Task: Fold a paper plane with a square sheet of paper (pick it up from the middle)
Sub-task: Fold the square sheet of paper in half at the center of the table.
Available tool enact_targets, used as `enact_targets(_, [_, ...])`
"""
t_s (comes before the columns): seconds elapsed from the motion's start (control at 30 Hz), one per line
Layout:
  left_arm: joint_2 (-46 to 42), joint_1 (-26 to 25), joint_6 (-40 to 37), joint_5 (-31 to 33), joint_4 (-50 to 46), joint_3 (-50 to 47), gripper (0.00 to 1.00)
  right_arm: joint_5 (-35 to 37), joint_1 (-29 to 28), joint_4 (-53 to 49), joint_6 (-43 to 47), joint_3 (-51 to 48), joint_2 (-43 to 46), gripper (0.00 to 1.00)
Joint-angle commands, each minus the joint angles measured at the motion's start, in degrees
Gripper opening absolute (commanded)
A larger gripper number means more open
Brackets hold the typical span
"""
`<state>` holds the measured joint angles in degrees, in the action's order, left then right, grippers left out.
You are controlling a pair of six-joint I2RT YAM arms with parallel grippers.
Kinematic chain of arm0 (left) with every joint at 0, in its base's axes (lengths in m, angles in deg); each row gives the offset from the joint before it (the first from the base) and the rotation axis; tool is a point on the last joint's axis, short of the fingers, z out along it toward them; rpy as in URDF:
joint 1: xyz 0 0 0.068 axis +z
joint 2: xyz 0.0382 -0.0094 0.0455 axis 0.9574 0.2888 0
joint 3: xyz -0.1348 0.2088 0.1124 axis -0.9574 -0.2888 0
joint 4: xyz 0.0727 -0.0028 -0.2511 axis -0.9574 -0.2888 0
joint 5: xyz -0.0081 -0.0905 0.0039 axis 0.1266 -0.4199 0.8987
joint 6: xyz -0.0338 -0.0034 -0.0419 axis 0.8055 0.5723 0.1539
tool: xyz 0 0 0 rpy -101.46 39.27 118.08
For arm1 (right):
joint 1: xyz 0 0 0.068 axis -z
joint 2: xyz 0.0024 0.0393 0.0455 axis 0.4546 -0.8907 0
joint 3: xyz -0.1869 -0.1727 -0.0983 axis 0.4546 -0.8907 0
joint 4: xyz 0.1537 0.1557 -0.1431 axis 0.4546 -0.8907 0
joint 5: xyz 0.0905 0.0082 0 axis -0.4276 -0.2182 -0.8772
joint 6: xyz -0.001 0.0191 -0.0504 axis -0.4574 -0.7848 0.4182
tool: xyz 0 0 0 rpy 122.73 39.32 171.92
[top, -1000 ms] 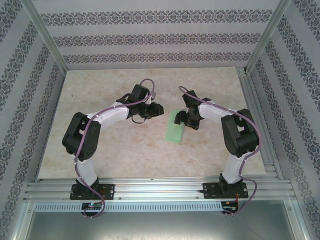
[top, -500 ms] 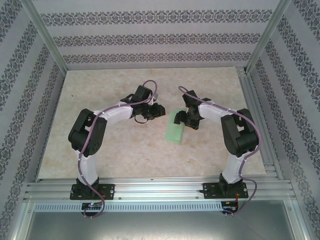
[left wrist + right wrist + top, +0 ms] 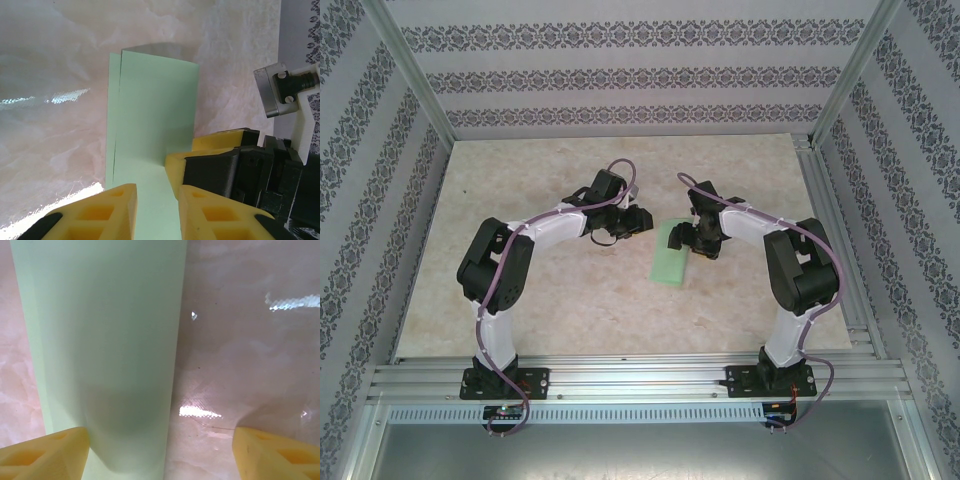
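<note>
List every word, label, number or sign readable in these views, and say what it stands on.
No text can be read.
The folded green paper is plain, with no print.
The walls carry only ornamental stripes, no letters.
The small board below the left arm's base is too small to read.

We take this for a robotics lab test cell rather than a home. The marble-look table (image 3: 590,310) is boxed in on its far, left and right sides by flat panels (image 3: 630,75) of striped ornamental wallpaper, held in bare aluminium posts (image 3: 408,70). Along the table's near edge runs a slotted aluminium rail (image 3: 640,380) with two black-and-white arms bolted to it, the left arm (image 3: 495,280) and the right arm (image 3: 795,270), with purple cables (image 3: 620,170) looped loose along both.
</note>
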<state>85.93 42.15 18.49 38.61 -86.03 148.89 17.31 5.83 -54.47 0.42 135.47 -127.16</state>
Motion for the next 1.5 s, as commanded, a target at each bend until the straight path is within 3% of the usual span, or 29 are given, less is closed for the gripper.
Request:
enact_targets(0.0, [1.24,-0.83,0.64,-0.87,1.73,2.05,0.30,-1.81,0.12,2.16,0.57,-0.35,-0.32,0.76])
enact_targets(0.37, [2.51,-1.03,1.52,-1.82,2.60,2.59,0.28,-4.01,-0.15,3.71,1.04,-0.91,-0.43,0.78])
enact_targets(0.57, [2.78,-1.02,1.90,-1.89,2.65,2.87,0.28,-2.71,-0.52,1.87,0.77,0.36,-1.74,0.72])
enact_targets(1.07, [3.20,-1.06,2.21,-2.23,2.78,2.92,0.27,2.09,-3.92,-2.26,-1.52,4.57,-1.76,0.74])
enact_targets(1.47, [3.24,-1.06,2.36,-2.37,2.89,3.20,0.26,6.71,-2.79,-3.66,-3.98,4.00,-1.06,0.74])
